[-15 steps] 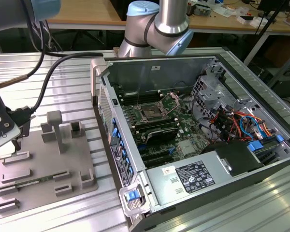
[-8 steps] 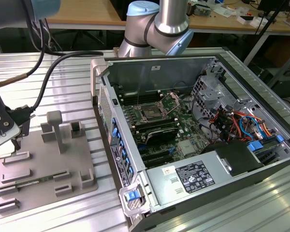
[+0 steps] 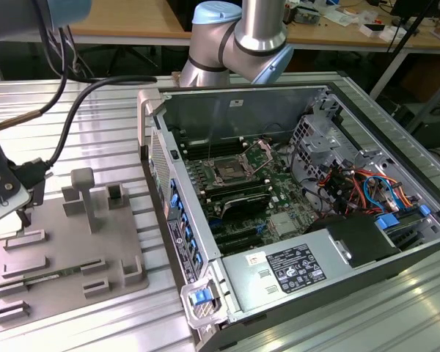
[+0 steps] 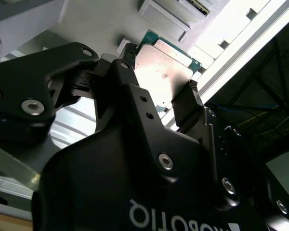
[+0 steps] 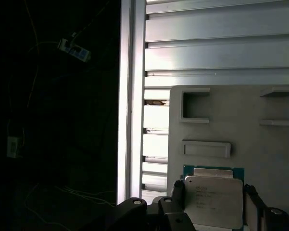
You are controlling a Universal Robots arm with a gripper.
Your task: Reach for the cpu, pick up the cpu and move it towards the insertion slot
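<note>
While the gripper [image 4: 159, 72] clamps the cpu [image 5: 213, 199] by 2 edges, the grey tray [image 5: 260, 144] rests on the ribbed aluminium table [image 5: 221, 57].

The surface [image 3: 396, 308] is grey ribbed metal in long slats — pale and shining where the light falls on it. Behind it stands a wooden desk [image 3: 132, 18]; toward the exterior view's right a second desk [image 3: 330, 35] carries small clutter, with darkness beneath it.
</note>
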